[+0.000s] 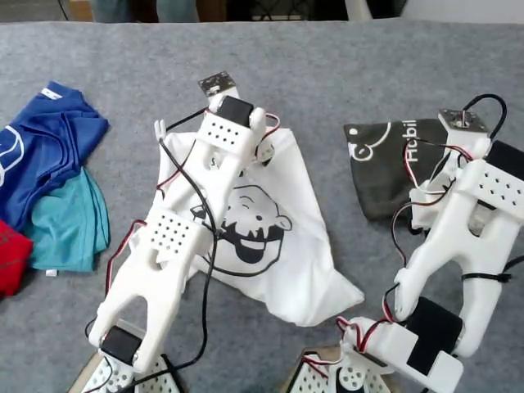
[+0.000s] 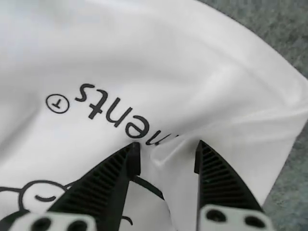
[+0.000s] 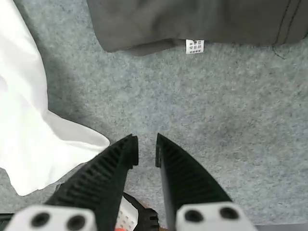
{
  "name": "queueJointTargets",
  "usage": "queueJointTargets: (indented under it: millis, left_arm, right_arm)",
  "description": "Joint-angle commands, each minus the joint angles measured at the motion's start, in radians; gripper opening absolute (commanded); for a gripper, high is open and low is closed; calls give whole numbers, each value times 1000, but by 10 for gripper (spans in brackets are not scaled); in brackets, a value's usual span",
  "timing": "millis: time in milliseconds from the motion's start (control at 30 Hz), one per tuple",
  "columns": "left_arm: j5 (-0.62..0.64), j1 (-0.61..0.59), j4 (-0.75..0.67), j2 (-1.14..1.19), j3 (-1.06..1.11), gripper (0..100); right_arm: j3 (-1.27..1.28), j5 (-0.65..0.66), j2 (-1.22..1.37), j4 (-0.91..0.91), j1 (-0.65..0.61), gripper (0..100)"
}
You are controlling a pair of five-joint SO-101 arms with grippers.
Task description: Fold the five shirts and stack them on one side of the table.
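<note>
A white shirt (image 1: 286,246) with a black cartoon print lies rumpled in the middle of the table. My left gripper (image 1: 259,146) is down on its far edge. In the left wrist view that gripper (image 2: 166,149) is open, with a raised fold of the white shirt (image 2: 144,57) between its fingers. A dark grey shirt (image 1: 381,168) lies folded at the right. My right gripper (image 3: 147,144) hangs over bare carpet between the white shirt's corner (image 3: 29,130) and the dark shirt (image 3: 192,19), its fingers almost together and holding nothing.
A blue shirt (image 1: 49,139), a teal shirt (image 1: 74,221) and a red shirt (image 1: 8,258) are piled at the left edge. The right arm (image 1: 475,213) is folded back at the right. Grey carpet (image 1: 327,74) covers the table.
</note>
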Motion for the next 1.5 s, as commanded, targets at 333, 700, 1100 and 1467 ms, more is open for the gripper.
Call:
queueJointTargets:
  millis: [333, 700, 1100, 1467]
  left_arm:
    - [9, 7, -44, 23, -64, 110]
    - [9, 8, -58, 21, -64, 23]
    - [-100, -163, 18, -192, -232, 27]
    - [-157, -639, 20, -425, -231, 28]
  right_arm:
    - [-2, 9, -41, -25, 8, 74]
    - [-2, 9, -41, -23, 8, 74]
    - [-125, 26, -42, 94, -17, 83]
    - [-147, 20, -76, 95, -351, 234]
